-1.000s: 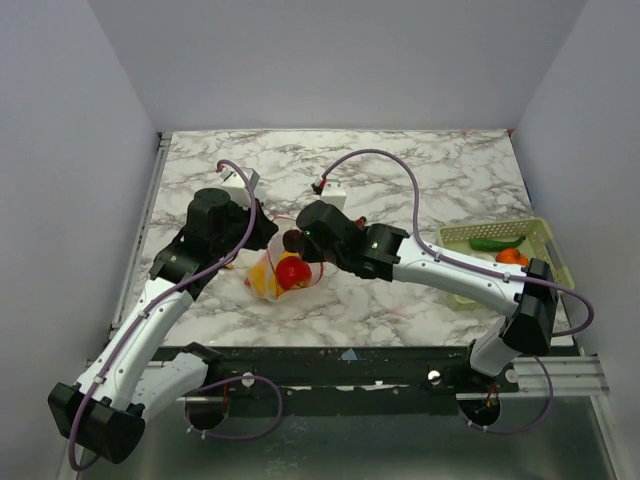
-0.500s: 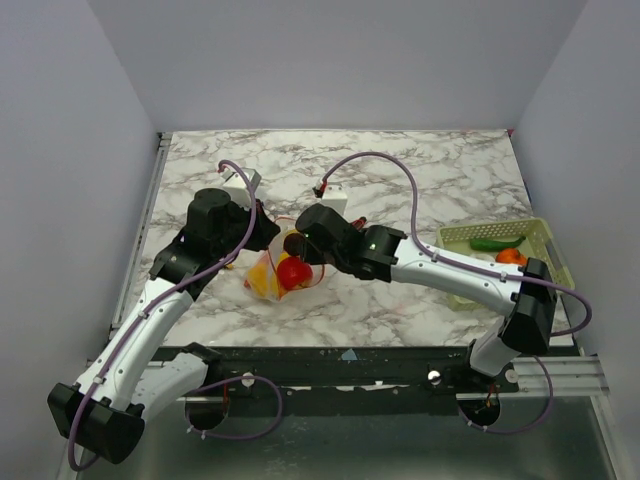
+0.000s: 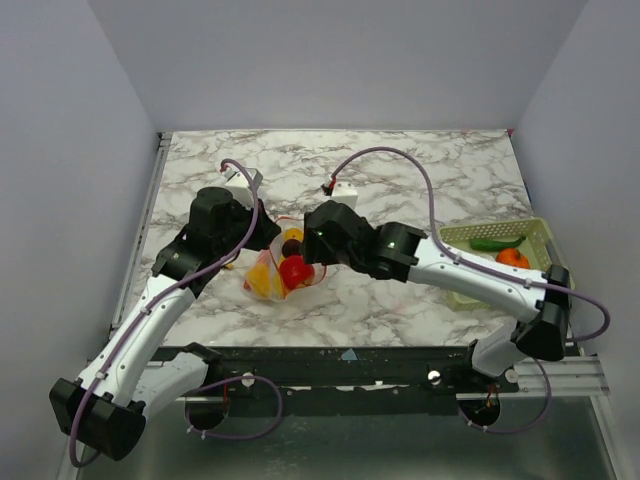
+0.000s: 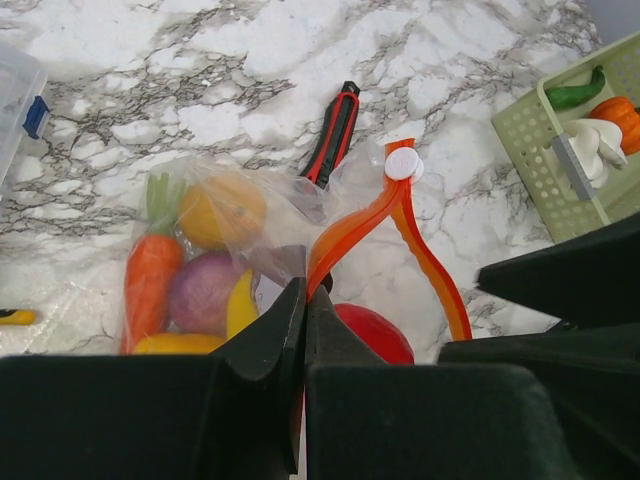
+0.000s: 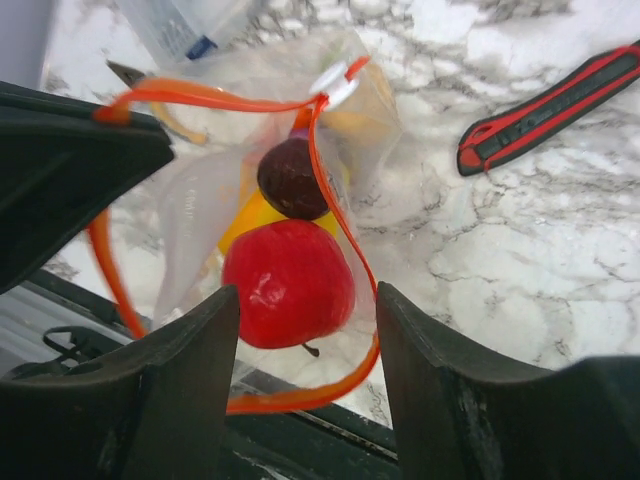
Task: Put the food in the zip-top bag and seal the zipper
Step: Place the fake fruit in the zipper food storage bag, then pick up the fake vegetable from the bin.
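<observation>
The zip-top bag (image 3: 272,277) lies between the two arms with its mouth held open. My left gripper (image 4: 306,285) is shut on the orange-red zipper (image 4: 352,226) at the mouth's edge. Through the clear plastic I see food: a carrot (image 4: 150,280), a purple onion (image 4: 200,290) and an orange (image 4: 222,210). My right gripper (image 5: 307,295) stands open just above the mouth. A red apple (image 5: 288,282) lies inside the zipper loop (image 5: 210,97) below its fingers, apart from them. A dark purple fruit (image 5: 290,177) sits behind the apple.
A slim red-and-black stick (image 4: 330,145) lies on the marble just beyond the bag. A green basket (image 3: 455,233) at the right holds a green vegetable (image 3: 493,243) and an orange one (image 3: 512,257). A clear box with a blue clip (image 4: 20,100) sits at the left.
My right gripper has gone from shut to open over the bag's mouth. The left gripper has kept its hold.
</observation>
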Tool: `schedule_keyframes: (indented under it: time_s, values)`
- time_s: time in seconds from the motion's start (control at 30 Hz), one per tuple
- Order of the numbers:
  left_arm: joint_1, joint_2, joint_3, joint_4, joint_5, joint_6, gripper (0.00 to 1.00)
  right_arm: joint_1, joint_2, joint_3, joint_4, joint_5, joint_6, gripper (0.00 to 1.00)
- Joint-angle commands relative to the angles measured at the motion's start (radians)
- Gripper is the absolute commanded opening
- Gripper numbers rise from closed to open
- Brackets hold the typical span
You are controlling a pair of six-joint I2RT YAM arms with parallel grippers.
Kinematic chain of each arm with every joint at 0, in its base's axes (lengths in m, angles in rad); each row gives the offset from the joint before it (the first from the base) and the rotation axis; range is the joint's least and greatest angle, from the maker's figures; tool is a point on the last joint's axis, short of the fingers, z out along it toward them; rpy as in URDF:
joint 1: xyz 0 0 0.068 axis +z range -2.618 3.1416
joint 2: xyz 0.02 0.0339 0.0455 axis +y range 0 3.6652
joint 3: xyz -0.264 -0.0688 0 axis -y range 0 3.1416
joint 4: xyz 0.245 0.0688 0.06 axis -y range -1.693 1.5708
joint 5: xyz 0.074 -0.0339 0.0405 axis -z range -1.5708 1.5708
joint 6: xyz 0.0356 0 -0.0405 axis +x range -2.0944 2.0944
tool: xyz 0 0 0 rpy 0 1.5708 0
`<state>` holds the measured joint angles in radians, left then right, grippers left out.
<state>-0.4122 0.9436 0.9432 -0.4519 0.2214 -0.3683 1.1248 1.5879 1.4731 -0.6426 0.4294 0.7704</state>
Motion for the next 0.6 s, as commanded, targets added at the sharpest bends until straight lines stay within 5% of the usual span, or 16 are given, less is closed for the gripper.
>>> schedule_keyframes:
  time_s: [0.0,0.2,0.47,0.57]
  values:
    - [0.006,0.018,0.04,-0.014,0.018,-0.002,0.0,0.004,-0.159,0.004,-0.076,0.135,-0.033,0.6]
    - [0.006,0.028,0.043,-0.02,0.022,-0.007,0.0,-0.114,-0.313,-0.11,-0.218,0.349,0.037,0.62]
    - [0.005,0.014,0.041,-0.017,0.028,-0.011,0.0,-0.733,-0.542,-0.364,-0.181,0.284,-0.007,0.59]
    - [0.006,0.012,0.045,-0.022,0.024,-0.008,0.0,-1.007,-0.538,-0.444,-0.117,0.16,-0.061,0.66]
